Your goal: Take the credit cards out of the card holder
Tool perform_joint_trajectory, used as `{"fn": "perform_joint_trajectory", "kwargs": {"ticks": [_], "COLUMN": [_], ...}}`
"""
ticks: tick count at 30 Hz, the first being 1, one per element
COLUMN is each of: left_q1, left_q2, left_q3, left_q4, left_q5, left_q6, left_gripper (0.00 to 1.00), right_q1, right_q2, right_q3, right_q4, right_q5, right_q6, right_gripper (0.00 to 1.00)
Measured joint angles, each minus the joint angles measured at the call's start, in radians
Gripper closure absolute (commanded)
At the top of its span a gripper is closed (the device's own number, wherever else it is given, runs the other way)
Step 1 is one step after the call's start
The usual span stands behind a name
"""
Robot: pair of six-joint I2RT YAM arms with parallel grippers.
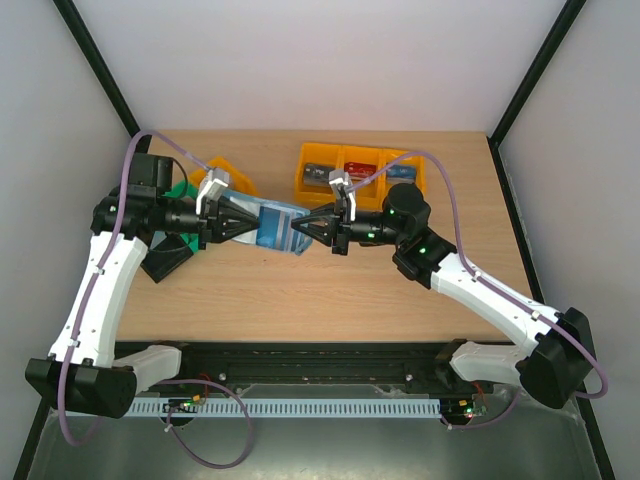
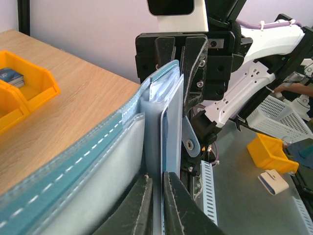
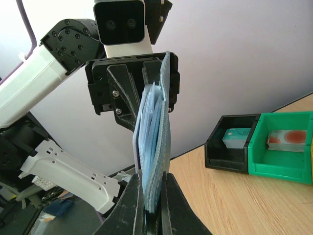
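The teal-blue card holder [image 1: 275, 228] hangs in the air above the table, stretched between my two grippers. My right gripper [image 1: 305, 228] is shut on its right end; in the right wrist view several pale blue layers [image 3: 159, 147] sit between the jaws of that gripper [image 3: 155, 196]. My left gripper [image 1: 243, 226] meets the holder from the left. In the left wrist view the stitched teal flap [image 2: 98, 161] runs alongside the left gripper [image 2: 157, 181], whose jaws pinch the holder's pale plastic pocket sleeves. The cards are hidden inside the pockets.
Orange bins [image 1: 360, 170] with cards stand at the back of the table, and another orange bin [image 1: 225, 172] at the back left. A green bin [image 3: 283, 147] and a black bin [image 3: 232, 147], each with a card inside, sit behind the left arm.
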Motion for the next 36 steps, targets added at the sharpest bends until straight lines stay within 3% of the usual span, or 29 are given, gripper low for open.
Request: {"fn": "perform_joint_trajectory", "kwargs": {"ticks": [2, 6, 10, 16, 21, 26, 29, 32, 36], "left_q1": [0.000, 0.000, -0.002, -0.016, -0.025, -0.034, -0.043, -0.050, -0.052], "left_q2": [0.000, 0.001, 0.002, 0.002, 0.002, 0.002, 0.002, 0.005, 0.007], "left_q3": [0.000, 0.000, 0.000, -0.012, -0.018, -0.019, -0.019, -0.019, -0.019], "left_q4": [0.000, -0.036, -0.079, 0.011, 0.038, 0.037, 0.038, 0.038, 0.040], "left_q5": [0.000, 0.008, 0.015, -0.040, -0.046, -0.046, -0.046, -0.050, -0.052], "left_q6": [0.000, 0.056, 0.108, -0.015, -0.040, -0.037, -0.037, -0.037, -0.036], "left_gripper": [0.92, 0.82, 0.87, 0.93, 0.84, 0.82, 0.86, 0.97, 0.98], "right_q1": [0.000, 0.000, 0.000, -0.002, -0.006, -0.006, -0.006, -0.006, -0.009], "right_q2": [0.000, 0.000, 0.000, 0.000, 0.001, 0.001, 0.001, 0.001, 0.001], "right_q3": [0.000, 0.000, 0.000, 0.000, 0.000, 0.000, 0.000, 0.000, 0.000], "right_q4": [0.000, 0.000, 0.000, 0.000, -0.001, -0.001, -0.001, -0.001, -0.006], "right_q5": [0.000, 0.000, -0.002, -0.002, 0.000, 0.000, 0.000, -0.003, -0.001], "right_q6": [0.000, 0.000, 0.002, 0.011, 0.015, 0.015, 0.015, 0.015, 0.015], "right_gripper": [0.98, 0.98, 0.98, 0.98, 0.98, 0.98, 0.98, 0.98, 0.98]}}
